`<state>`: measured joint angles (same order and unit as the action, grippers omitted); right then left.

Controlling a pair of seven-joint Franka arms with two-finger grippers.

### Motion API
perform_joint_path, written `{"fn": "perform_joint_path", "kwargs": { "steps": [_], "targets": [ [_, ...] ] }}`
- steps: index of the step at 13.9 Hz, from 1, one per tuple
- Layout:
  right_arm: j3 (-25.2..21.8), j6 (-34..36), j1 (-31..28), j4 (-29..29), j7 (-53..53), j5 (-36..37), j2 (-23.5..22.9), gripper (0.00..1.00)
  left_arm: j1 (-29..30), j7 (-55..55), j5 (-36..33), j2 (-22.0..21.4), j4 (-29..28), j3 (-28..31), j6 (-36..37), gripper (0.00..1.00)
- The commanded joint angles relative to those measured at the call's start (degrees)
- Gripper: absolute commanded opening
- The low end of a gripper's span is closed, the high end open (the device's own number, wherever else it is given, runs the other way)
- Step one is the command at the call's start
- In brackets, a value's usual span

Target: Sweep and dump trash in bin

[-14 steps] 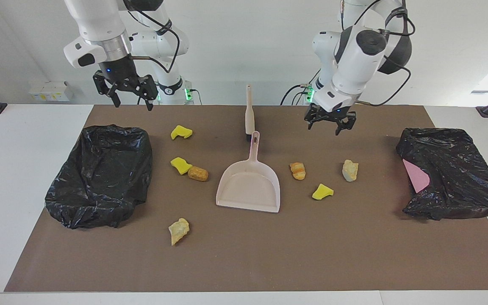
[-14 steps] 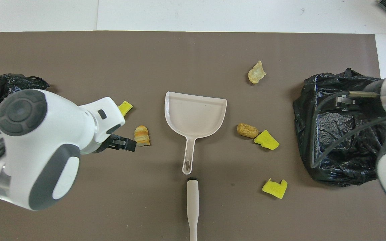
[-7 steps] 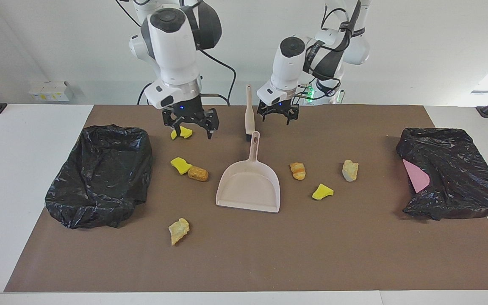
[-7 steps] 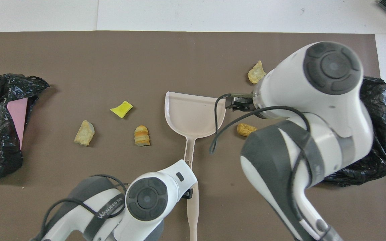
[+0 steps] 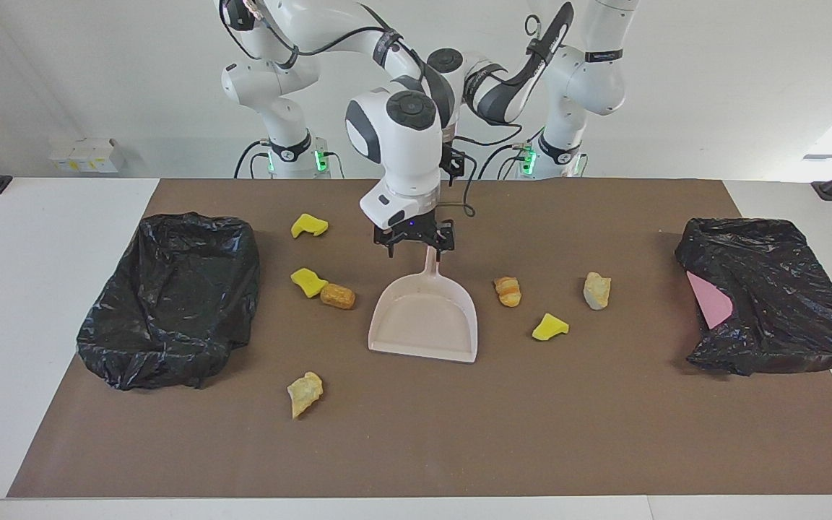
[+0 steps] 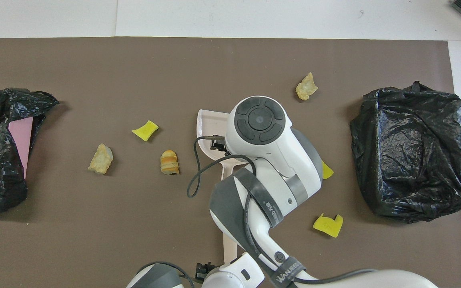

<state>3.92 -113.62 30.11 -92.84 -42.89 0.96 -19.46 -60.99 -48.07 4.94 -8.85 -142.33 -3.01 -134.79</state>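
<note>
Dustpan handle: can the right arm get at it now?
Probably yes: the right gripper hangs open right over the dustpan handle, and nothing lies between them.

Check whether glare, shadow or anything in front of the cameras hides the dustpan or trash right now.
Facing view: even light, soft shadows, no glare; the dustpan is plainly visible, with the right hand over its handle. Overhead view: the right arm covers most of the dustpan and part of one yellow chunk; the black bag shows only mild sheen.
</note>
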Motion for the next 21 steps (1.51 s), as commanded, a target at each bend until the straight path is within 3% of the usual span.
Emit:
{"fn": "perform_joint_path", "kwargs": {
  "steps": [1,8,10,11,12,13,14,15,19,20,21],
  "targets": [
    [-0.2,-4.6,1.8,-0.8,-2.5,-0.8,-4.0,1.0,-2.6,-3.4,0.4,-1.9,-4.3,-0.3,-3.5,1.0],
    [0.1,-6.4,2.9,-7.7,-3.3,-1.4,-2.3,1.0,-2.6,-6.7,0.4,-1.3,-4.8,-2.5,-4.3,1.0],
    [0.6,-6.3,2.8,-7.9,-3.3,-2.5,-2.2,1.0,-2.5,-8.0,0.4,-1.3,-4.5,-2.7,-4.2,0.71],
    [0.6,-6.4,2.8,-7.8,-3.2,-4.3,-2.2,1.0,-2.5,-8.0,0.3,-1.5,-4.3,-2.7,-4.1,0.47],
    [0.6,-6.4,2.8,-7.9,-2.9,-4.9,-2.2,0.91,-2.4,-8.0,0.3,-1.6,-4.3,-2.7,-3.8,0.17],
    [0.6,-6.3,2.8,-7.9,-2.8,-4.9,-2.2,0.59,-2.3,-8.0,0.3,-1.6,-4.3,-2.6,-3.6,0.0],
    [0.6,-6.2,2.8,-7.9,-2.6,-4.9,-2.2,0.26,-1.8,-8.0,0.3,-2.0,-4.2,-2.6,-3.2,0.0],
    [0.6,-6.3,2.7,-7.9,-1.9,-4.9,-2.3,0.03,-1.7,-8.0,0.3,-2.1,-3.5,-2.4,-1.5,0.0],
    [0.9,-5.7,2.1,-7.8,6.7,-5.6,-2.3,0.0,-0.2,-8.2,0.2,-5.0,-4.4,-2.5,2.0,0.0],
    [0.8,-5.7,2.1,-7.4,6.8,-8.3,-2.4,0.05,0.6,-8.3,0.0,-6.2,-4.8,-2.5,3.2,0.0],
    [0.8,-5.6,1.9,-7.3,6.8,-8.8,-2.5,0.0,2.4,-8.2,-0.4,-7.1,-5.1,-2.5,4.7,0.0]
  ]
}}
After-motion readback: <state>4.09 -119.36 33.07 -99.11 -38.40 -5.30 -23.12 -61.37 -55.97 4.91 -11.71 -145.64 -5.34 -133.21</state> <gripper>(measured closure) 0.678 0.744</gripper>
